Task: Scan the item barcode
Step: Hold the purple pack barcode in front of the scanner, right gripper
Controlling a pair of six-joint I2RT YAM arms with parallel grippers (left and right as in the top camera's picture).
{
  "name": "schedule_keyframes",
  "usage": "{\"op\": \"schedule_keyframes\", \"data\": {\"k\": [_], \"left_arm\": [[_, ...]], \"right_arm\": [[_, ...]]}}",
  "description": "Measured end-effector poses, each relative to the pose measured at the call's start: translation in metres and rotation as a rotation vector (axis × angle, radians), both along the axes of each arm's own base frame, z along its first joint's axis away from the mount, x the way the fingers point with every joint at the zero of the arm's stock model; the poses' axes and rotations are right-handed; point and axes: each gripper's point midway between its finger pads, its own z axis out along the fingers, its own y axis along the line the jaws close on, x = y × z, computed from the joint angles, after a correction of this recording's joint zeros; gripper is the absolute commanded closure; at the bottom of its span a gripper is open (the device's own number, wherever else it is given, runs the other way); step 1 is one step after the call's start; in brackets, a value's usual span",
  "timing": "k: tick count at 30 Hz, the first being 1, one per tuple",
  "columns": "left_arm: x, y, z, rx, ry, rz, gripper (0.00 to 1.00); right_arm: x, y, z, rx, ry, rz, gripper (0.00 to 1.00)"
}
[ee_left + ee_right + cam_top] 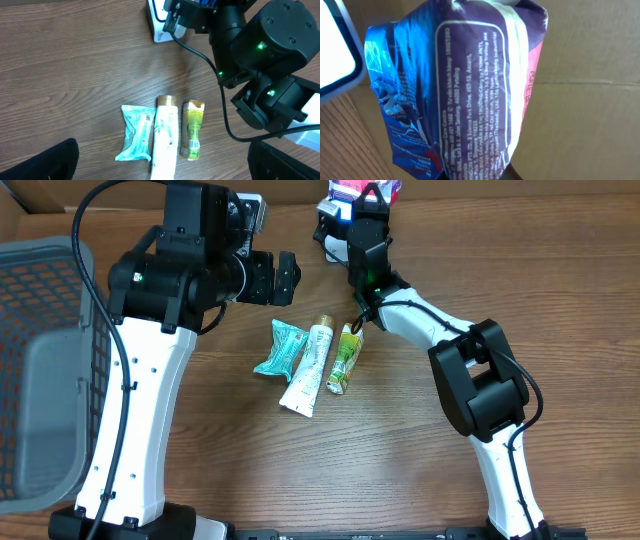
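Note:
A purple and blue printed packet (470,85) fills the right wrist view, with my right gripper (475,174) shut on its lower end. Overhead, that packet (352,188) is held at the table's far edge by the right gripper (367,204), just beside the white scanner (327,227). The scanner (159,27) also shows at the top of the left wrist view, and its white edge (335,60) sits at the upper left of the right wrist view. My left gripper (276,277) hangs open over the table, left of the scanner, nothing between its fingers (47,162).
Three items lie side by side mid-table: a teal packet (278,348), a white tube (308,368) and a green sachet (343,358). A grey basket (40,370) stands at the left edge. Brown cardboard (590,75) backs the table.

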Motion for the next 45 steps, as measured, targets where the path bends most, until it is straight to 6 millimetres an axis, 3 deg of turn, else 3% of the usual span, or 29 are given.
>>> {"op": "schedule_keyframes", "data": {"k": [45], "left_arm": [[0.000, 0.000, 0.000, 0.000, 0.000, 0.000, 0.00]], "right_arm": [[-0.003, -0.002, -0.015, 0.038, 0.029, -0.045, 0.96]]}}
